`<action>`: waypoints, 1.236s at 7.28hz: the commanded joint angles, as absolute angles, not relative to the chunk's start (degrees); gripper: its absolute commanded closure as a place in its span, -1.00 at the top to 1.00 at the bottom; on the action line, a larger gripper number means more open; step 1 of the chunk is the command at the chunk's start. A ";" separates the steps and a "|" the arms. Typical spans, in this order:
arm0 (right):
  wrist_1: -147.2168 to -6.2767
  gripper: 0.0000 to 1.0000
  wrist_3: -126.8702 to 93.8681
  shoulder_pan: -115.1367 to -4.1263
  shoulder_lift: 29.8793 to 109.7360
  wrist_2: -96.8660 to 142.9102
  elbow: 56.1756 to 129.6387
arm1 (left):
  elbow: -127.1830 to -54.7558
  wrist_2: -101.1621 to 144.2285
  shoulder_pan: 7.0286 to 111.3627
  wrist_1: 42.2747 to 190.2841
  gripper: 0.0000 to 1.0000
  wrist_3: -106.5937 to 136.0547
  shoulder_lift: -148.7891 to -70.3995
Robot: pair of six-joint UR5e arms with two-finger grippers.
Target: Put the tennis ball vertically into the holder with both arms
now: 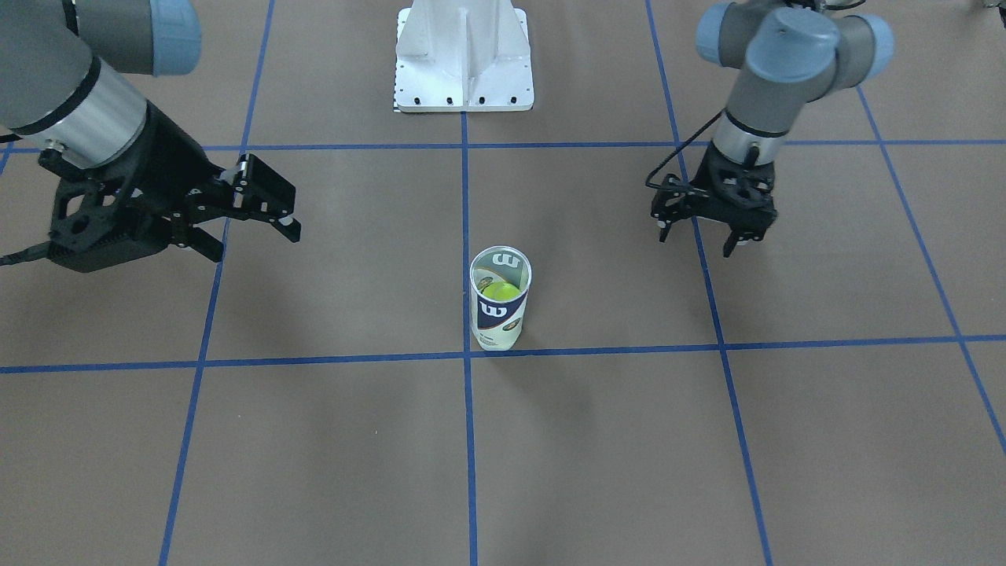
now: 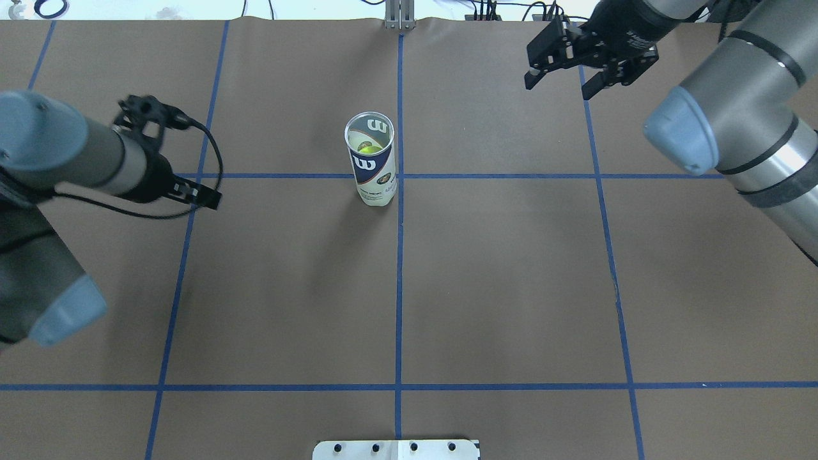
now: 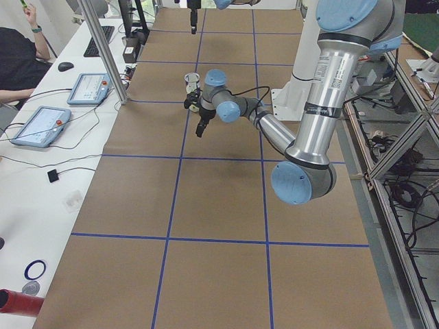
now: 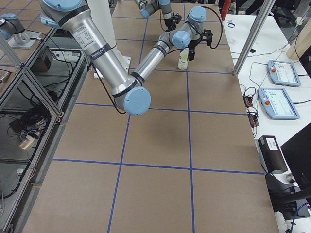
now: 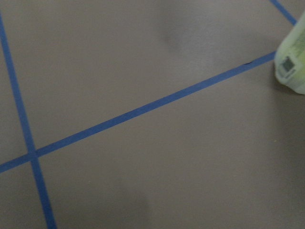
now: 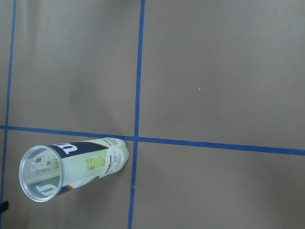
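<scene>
The holder [image 1: 501, 303] stands upright on the brown table near the crossing of two blue tape lines, its open mouth up. A yellow-green tennis ball [image 1: 501, 292] sits inside it, below the rim. The holder also shows in the overhead view [image 2: 370, 160], at the right edge of the left wrist view [image 5: 291, 62] and in the right wrist view [image 6: 71, 169]. My left gripper [image 1: 699, 236] is open and empty, off to the holder's side, and shows in the overhead view too [image 2: 201, 193]. My right gripper [image 1: 251, 236] is open and empty on the other side, raised [image 2: 561, 84].
The white robot base plate [image 1: 464, 55] is at the table's edge behind the holder. Blue tape lines [image 2: 399, 287] grid the brown table. Tablets [image 3: 41, 125] and a metal post [image 3: 103, 48] stand on the operators' bench beside the table.
</scene>
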State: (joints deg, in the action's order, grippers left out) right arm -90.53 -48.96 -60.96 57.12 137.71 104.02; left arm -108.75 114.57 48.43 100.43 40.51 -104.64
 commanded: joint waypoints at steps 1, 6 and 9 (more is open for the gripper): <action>-90.53 0.98 -34.98 -66.68 66.13 138.60 104.42 | -103.48 126.97 64.62 88.21 0.99 20.16 -106.51; -90.71 0.98 2.46 -82.96 79.80 137.20 86.51 | -86.95 140.97 83.99 84.73 0.99 5.03 -106.26; -91.05 0.98 2.11 -83.56 80.42 130.96 84.55 | -82.45 141.06 86.57 84.55 0.99 4.92 -103.12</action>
